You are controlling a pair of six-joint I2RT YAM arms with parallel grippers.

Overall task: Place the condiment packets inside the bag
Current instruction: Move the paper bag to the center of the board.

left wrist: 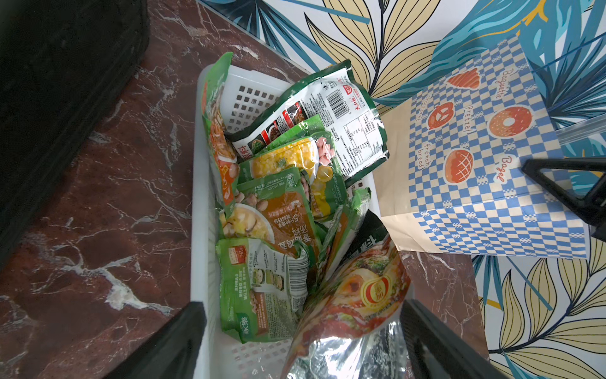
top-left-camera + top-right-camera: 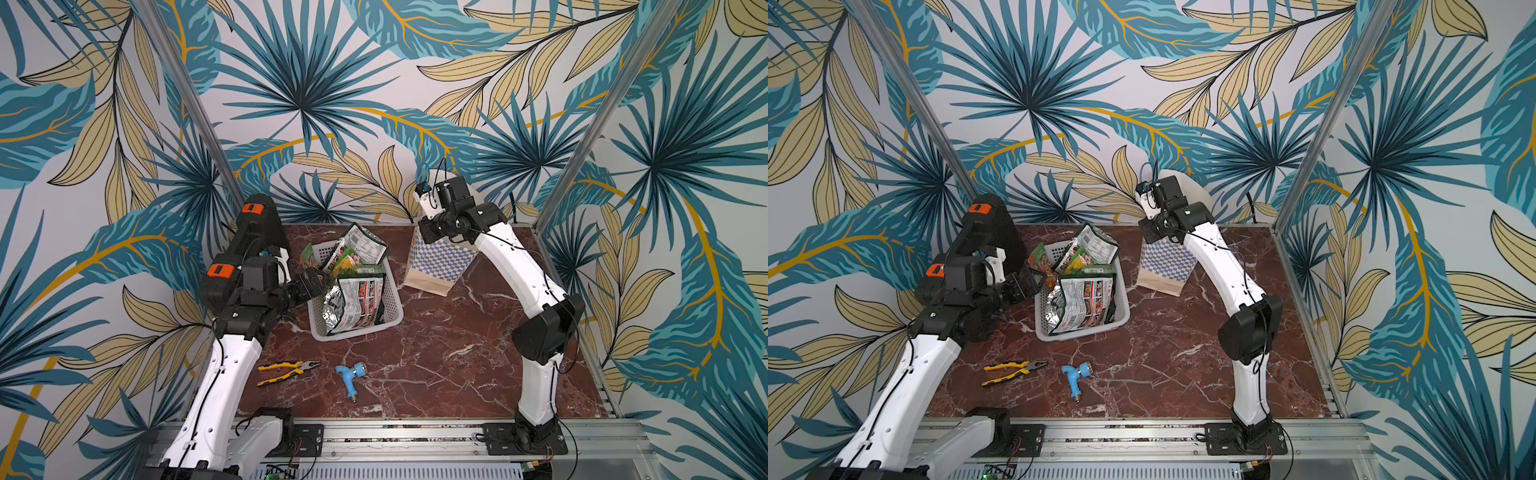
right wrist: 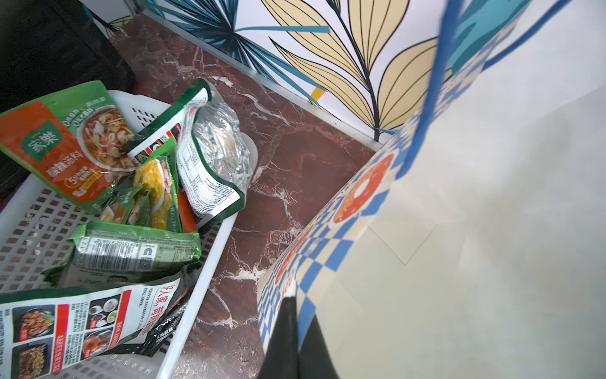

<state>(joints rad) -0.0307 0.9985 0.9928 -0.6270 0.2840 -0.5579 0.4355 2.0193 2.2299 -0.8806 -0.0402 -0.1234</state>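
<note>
Standing upright at the rear of the marble table [image 2: 436,365], the bag [image 2: 436,266] shows its checkered side and some of its cream inside in both top views. The left wrist view adds its bakery prints [image 1: 459,167]. Only the right wrist view shows the right gripper [image 3: 295,315] pressed together on the bag's rim wall, with the cream inside seen up close. The white basket [image 2: 357,334], beside the bag, holds every visible condiment packet: the condiment packets [image 2: 357,291] lie heaped there. The left gripper [image 1: 301,308] hangs spread wide above them. The top views alone show the pliers [image 2: 297,368] and the blue tap fitting [image 2: 348,375] nearer the front.
</note>
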